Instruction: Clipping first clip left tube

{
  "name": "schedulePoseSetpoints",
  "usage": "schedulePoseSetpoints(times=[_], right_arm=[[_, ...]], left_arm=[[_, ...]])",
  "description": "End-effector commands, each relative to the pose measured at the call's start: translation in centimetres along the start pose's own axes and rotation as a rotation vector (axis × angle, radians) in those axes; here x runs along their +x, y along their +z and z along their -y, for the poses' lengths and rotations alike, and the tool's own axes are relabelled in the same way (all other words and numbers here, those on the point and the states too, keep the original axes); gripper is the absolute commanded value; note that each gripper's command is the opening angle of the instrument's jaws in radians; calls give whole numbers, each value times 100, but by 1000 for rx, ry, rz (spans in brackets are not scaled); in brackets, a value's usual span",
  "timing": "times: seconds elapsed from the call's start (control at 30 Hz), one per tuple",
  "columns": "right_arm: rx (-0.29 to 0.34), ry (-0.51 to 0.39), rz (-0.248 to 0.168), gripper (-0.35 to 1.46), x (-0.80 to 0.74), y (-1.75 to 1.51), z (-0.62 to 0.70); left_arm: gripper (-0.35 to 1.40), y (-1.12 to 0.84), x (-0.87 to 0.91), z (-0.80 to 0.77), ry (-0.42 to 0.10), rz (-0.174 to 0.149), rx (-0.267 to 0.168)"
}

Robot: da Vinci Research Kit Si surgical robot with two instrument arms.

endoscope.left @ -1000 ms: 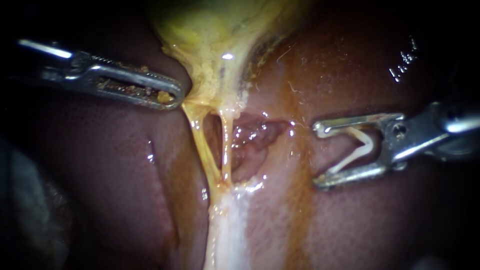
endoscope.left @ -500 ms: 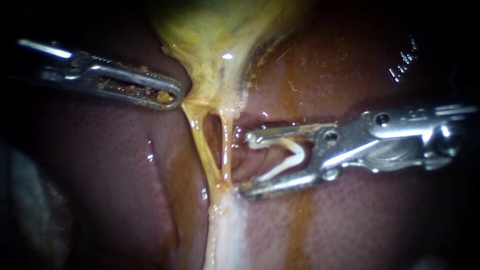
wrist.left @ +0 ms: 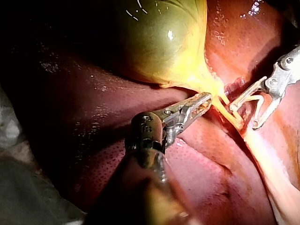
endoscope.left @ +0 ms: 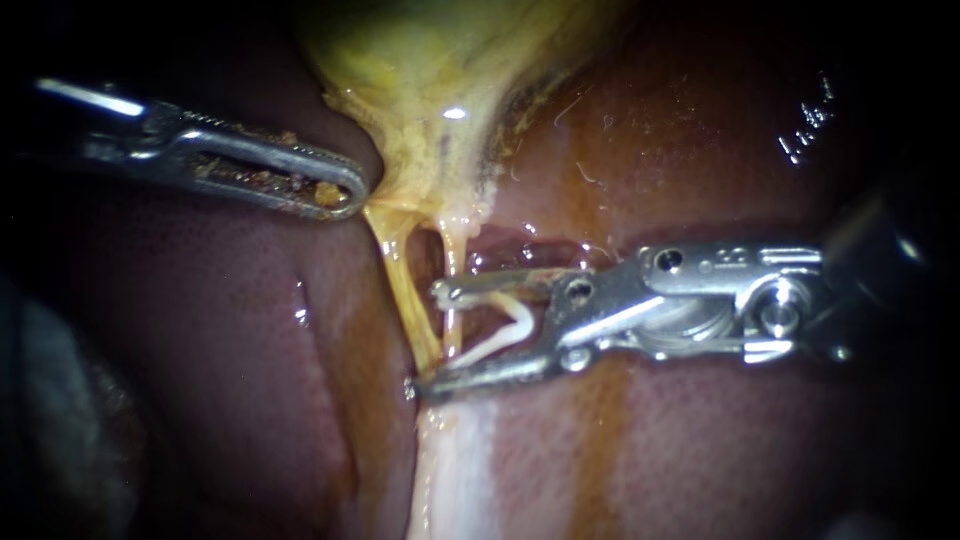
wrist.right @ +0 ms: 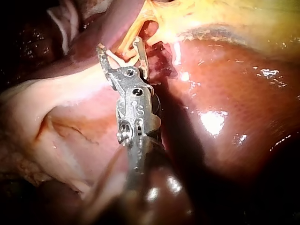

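Two thin yellow tubes run down from the gallbladder [endoscope.left: 430, 100]: the left tube [endoscope.left: 400, 290] and the right tube [endoscope.left: 452, 260]. My right instrument [endoscope.left: 432, 340] comes in from the right. Its jaws stand wide apart and hold a white V-shaped clip [endoscope.left: 510, 325]. The jaws straddle the right tube, and their tips reach close to the left tube. My left instrument [endoscope.left: 345, 192] has its jaws together on yellow tissue at the gallbladder's neck. The left wrist view shows the same grip [wrist.left: 201, 101], with my right instrument [wrist.left: 243, 118] beyond it.
Dark red liver [endoscope.left: 250, 350] lies on both sides of the tubes. Below the point where they join, a pale whitish band [endoscope.left: 455, 460] runs downward. A raw wet pocket [endoscope.left: 500, 265] lies just right of the tubes, behind the right instrument's upper jaw.
My right instrument has moved left with the clip, from well right of the tubes to around the right tube. The left instrument and the gallbladder have stayed put.
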Motion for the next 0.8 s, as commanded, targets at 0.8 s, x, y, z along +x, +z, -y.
schedulePoseSetpoints(times=[0.8], right_arm=[[123,-25,7,49,-29,48,-14]], left_arm=[[-35,1,0,0,0,0,1]])
